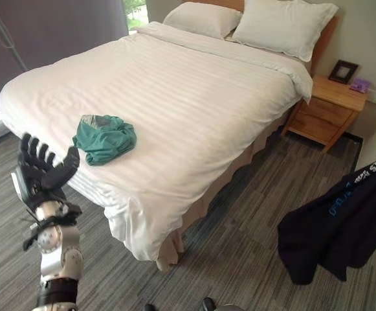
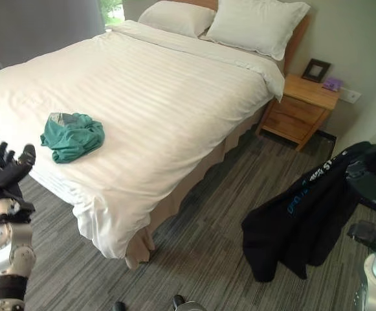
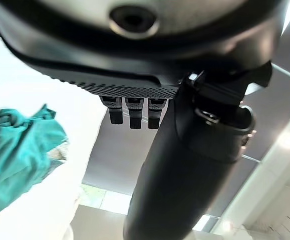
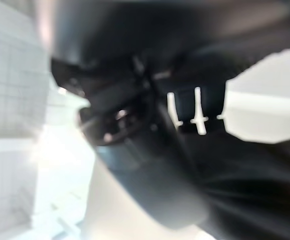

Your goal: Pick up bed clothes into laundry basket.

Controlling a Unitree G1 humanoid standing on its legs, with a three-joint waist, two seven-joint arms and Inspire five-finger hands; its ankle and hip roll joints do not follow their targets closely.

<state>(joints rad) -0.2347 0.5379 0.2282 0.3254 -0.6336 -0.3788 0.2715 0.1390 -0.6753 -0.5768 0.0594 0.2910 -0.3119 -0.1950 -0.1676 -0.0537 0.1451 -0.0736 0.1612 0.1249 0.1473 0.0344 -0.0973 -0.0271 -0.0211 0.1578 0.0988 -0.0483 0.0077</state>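
Left eye view: left hand (image 1: pixel 40 170) raised off the near corner of the bed (image 1: pixel 194 97), palm turned toward the bed, fingers (image 1: pixel 33 154) straight and spread, thumb out to the side; it holds nothing. Left wrist view confirms: fingers extended, nothing between them and the thumb.

Just ahead of the left hand and slightly toward the robot's right, a crumpled teal garment (image 1: pixel 104 138) lies on the white duvet near the bed's near edge, apart from the hand, not touched. Grey patch visible at the garment's far-left edge.

Right eye view: right hand (image 2: pixel 367 181) up at the robot's far right, with a dark navy garment (image 2: pixel 299 215) draped over it and hanging toward the floor (image 2: pixel 200 253). Fingers are buried in or behind the cloth; cannot tell how far closed they are. Right wrist view is no help.

Farther out from both hands: two white pillows (image 1: pixel 252 23) at the headboard; a wooden nightstand (image 1: pixel 327 110) beside the bed's far right corner, carrying a small dark picture frame (image 1: pixel 343 70) and a small purple item (image 1: pixel 359 85).
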